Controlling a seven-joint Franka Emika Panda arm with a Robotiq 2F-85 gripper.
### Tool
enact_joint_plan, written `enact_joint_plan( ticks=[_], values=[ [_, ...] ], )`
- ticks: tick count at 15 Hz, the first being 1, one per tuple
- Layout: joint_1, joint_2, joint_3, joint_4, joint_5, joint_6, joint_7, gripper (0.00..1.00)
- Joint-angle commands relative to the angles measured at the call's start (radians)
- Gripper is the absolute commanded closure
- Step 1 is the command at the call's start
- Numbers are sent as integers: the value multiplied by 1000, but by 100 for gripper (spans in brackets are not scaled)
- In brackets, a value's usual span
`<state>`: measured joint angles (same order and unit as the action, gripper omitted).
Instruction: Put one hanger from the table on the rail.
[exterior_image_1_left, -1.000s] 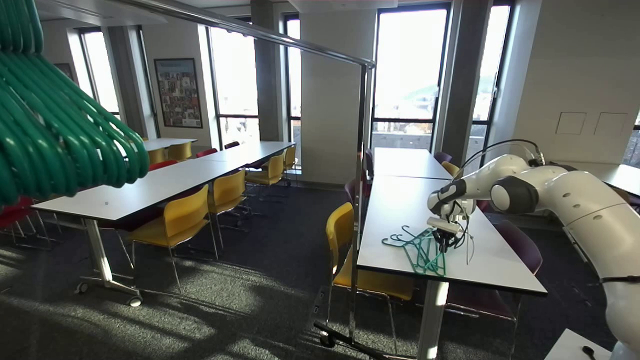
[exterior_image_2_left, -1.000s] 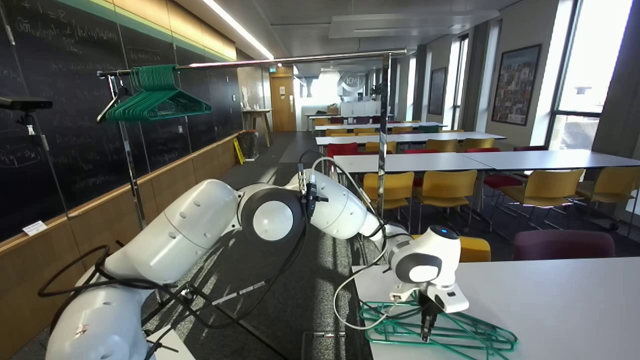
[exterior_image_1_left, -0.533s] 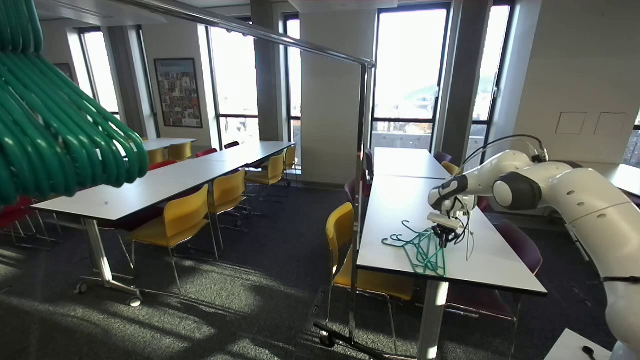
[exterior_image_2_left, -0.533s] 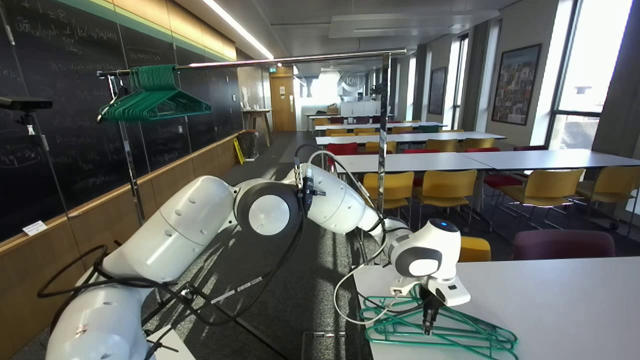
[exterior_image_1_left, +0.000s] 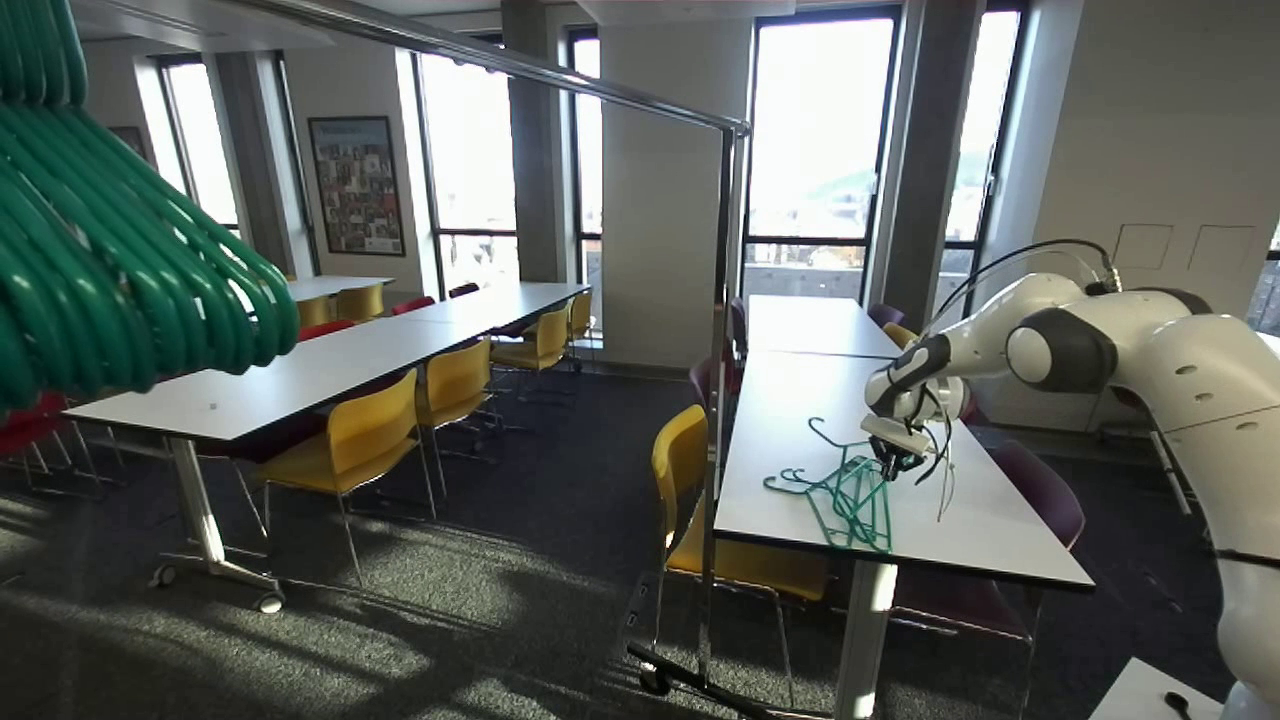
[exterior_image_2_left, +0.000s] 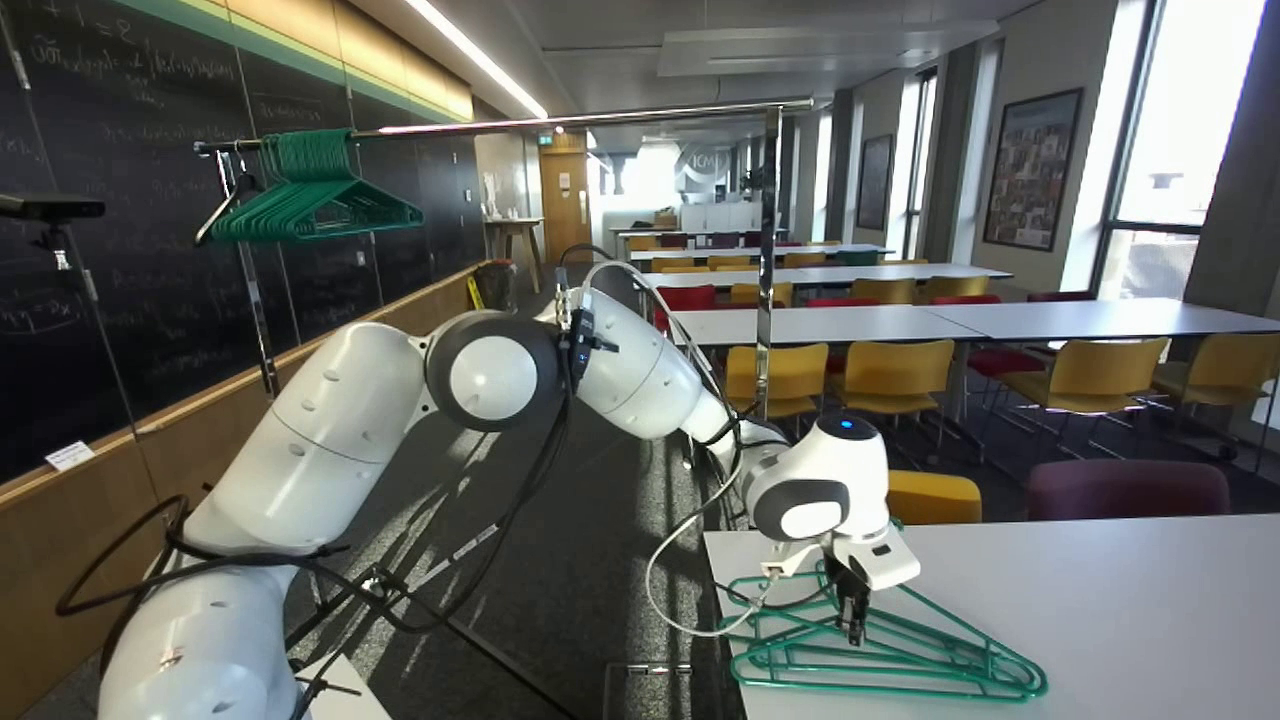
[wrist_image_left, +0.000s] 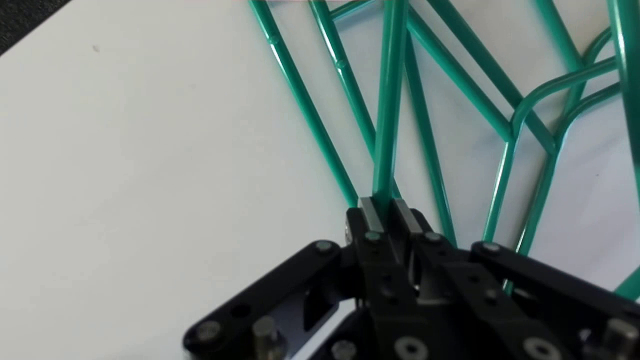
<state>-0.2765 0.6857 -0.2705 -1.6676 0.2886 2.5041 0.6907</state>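
Observation:
My gripper (wrist_image_left: 385, 207) is shut on a bar of a green hanger (wrist_image_left: 389, 100) in the wrist view. The gripper also shows low over the table's near end in both exterior views (exterior_image_1_left: 889, 472) (exterior_image_2_left: 853, 632). The held hanger's hook (exterior_image_1_left: 832, 442) stands apart from the pile in an exterior view. Several other green hangers (exterior_image_1_left: 850, 525) lie tangled on the white table (exterior_image_1_left: 980, 510) beneath; whether the held one still touches them I cannot tell. The grey rail (exterior_image_1_left: 600, 90) runs high above, also seen lengthwise in an exterior view (exterior_image_2_left: 620, 117).
A bunch of green hangers (exterior_image_2_left: 310, 215) hangs at one end of the rail. The rack's upright pole (exterior_image_1_left: 718, 330) stands beside the table's near end. A yellow chair (exterior_image_1_left: 685, 465) is tucked by that pole. A purple chair (exterior_image_2_left: 1125, 490) stands at the table's far side.
My gripper has risen a little from the pile and the arm has drawn up and back. The held hanger's hook has moved up and away from the other hooks.

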Motion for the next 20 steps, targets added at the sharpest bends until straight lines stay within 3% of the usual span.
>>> enact_joint_plan(
  ticks=[1,5,9,13,15,20],
  values=[
    [26,-160,-6,-191,6,91,-27,97],
    [60,-264,-7,-341,40,308,20,97],
    [76,-364,34,-468,158,533,43,97],
    [69,-434,127,-551,261,771,27,97],
    [34,-465,210,-580,272,858,21,97],
    [-52,-539,383,-623,202,872,63,97]
  ],
)
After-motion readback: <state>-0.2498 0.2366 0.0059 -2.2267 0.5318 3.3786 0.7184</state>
